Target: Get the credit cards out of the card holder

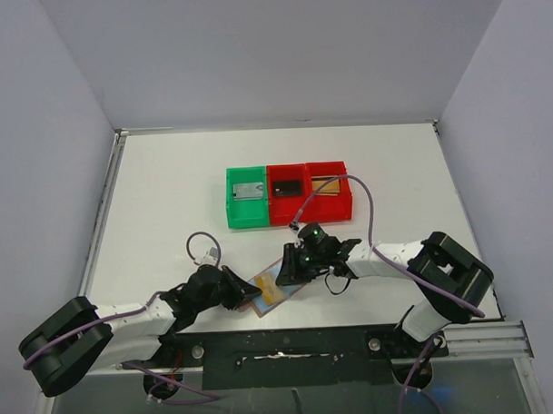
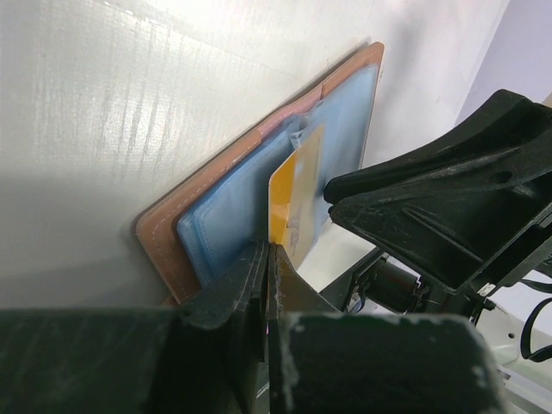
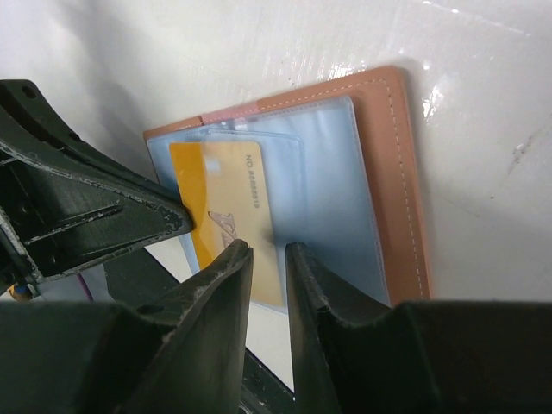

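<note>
1. Top external: holder (image 1: 267, 296) lies open on table (image 1: 167, 202) by the front edge, between my grippers. Green bin (image 1: 247, 218) and red bins (image 1: 309, 209) sit well behind.
2. My left gripper (image 2: 264, 257) is clenched, tips at yellow card's edge. My right arm blocks that view's right side.
3. My right gripper (image 3: 268, 252) is slightly parted over yellow card (image 3: 228, 190), clamping nothing.
4. Card sticks out of blue lining (image 3: 328, 190); its print is unreadable.

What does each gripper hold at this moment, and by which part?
The left gripper appears shut at the yellow card's left edge. The right gripper has its jaws narrowly apart at the yellow card; a grip cannot be told.
</note>
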Tool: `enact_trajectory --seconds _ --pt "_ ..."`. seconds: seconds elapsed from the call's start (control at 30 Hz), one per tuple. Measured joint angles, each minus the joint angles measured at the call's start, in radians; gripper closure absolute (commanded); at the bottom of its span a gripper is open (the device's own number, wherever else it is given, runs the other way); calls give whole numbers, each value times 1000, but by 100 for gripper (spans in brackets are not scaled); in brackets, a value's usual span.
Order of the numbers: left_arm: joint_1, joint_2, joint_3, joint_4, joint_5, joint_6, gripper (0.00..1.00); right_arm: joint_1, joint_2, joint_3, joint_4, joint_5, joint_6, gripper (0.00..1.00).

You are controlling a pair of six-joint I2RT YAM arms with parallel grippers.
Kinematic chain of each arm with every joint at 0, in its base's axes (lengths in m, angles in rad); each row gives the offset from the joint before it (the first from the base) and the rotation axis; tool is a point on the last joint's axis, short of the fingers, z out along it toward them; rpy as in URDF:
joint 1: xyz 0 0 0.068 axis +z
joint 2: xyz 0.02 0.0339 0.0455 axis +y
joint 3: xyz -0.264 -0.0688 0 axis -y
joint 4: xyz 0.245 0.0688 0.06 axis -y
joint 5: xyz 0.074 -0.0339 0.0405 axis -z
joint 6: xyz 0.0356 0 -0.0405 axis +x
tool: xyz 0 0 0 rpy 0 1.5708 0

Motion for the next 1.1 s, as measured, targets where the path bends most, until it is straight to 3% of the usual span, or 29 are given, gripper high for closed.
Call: enact_trajectory --seconds 0.37,0.53,0.73,0.8,0.97,1.1 --pt "0 3 0 0 0 0 100 16 43 28 11 -21 -17 74" --pt "1 7 3 -1 0 3 78 -10 102 55 12 -80 8 76" --pt "1 50 4 76 3 -13 73 -26 105 22 69 -107 45 78" --pt "1 88 4 122 6 -23 75 -33 105 6 93 -117 55 77" --pt "0 170 6 204 15 -37 99 -39 105 -6 119 -127 64 78" --pt "0 153 19 173 13 -53 100 -39 98 -10 117 -119 67 78"
